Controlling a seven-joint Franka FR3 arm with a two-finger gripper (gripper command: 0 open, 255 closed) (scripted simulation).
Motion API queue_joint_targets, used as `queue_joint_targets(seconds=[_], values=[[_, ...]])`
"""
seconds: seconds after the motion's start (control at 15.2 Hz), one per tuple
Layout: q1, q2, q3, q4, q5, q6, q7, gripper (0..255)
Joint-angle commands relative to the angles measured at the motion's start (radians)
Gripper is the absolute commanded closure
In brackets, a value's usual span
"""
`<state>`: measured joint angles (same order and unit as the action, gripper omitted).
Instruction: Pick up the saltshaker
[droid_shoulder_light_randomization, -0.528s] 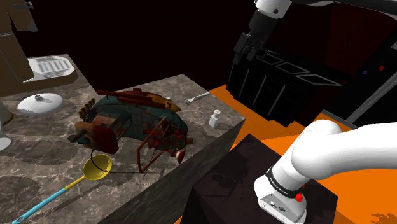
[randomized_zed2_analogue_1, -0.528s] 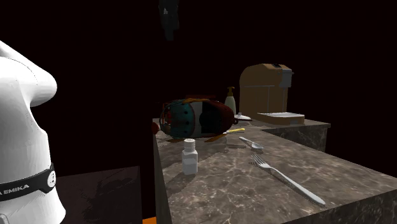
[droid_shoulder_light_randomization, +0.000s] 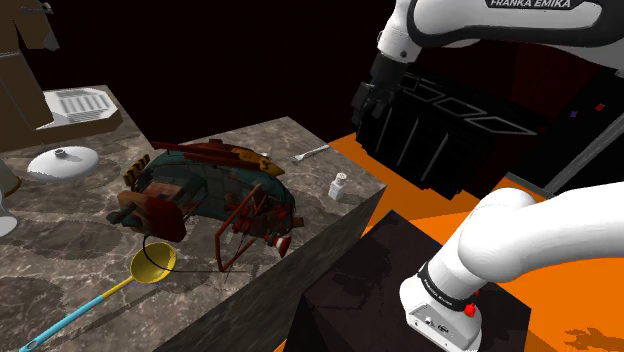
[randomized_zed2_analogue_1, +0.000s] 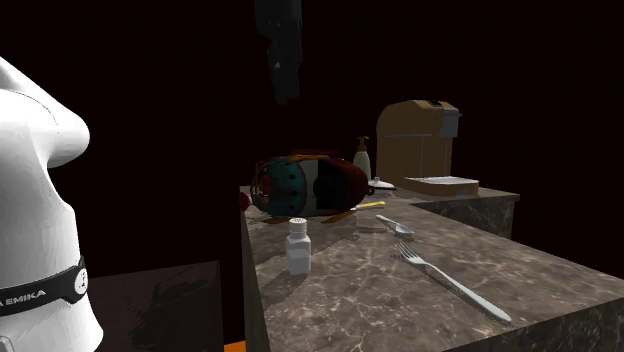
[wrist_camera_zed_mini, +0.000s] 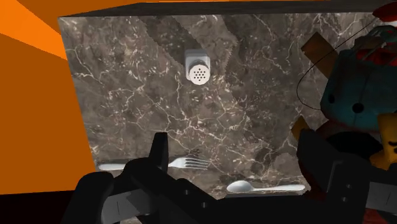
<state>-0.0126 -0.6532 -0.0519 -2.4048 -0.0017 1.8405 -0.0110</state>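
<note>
- Since the earlier frames the arm has swung down and toward the shoulder view's left, so the gripper (droid_shoulder_light_randomization: 372, 100) now hangs lower over the counter's corner; nothing on the counter has shifted.
- From the wrist view I see the gripper (wrist_camera_zed_mini: 235, 143) with its fingers (wrist_camera_zed_mini: 159, 147) standing wide apart and nothing between them.
- The saltshaker (droid_shoulder_light_randomization: 340, 186) is white and stands upright on the marbled counter (droid_shoulder_light_randomization: 80, 250), close to the edge facing the stand (droid_shoulder_light_randomization: 400, 280).
- Looking along the gripper, the saltshaker (wrist_camera_zed_mini: 199, 68) shows its perforated top, well apart from the fingertips.
- A fork (wrist_camera_zed_mini: 188, 163) and a spoon (wrist_camera_zed_mini: 254, 187) lie near the fingers.
- A red and teal toy (droid_shoulder_light_randomization: 210, 195) lies further along the counter, with a yellow ladle (droid_shoulder_light_randomization: 150, 265) just beside it.
</note>
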Motion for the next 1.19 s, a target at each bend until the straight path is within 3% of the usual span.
queue_joint_targets(seconds=[0.0,0.92,1.12], values=[[0.002,0.034,-0.008,-0.036,0.008,0.048,-0.008,0],[0.024,0.430,-0.083,-0.145,0.093,0.388,-0.123,0],[0.026,0.460,-0.084,-0.161,0.101,0.434,-0.132,0]])
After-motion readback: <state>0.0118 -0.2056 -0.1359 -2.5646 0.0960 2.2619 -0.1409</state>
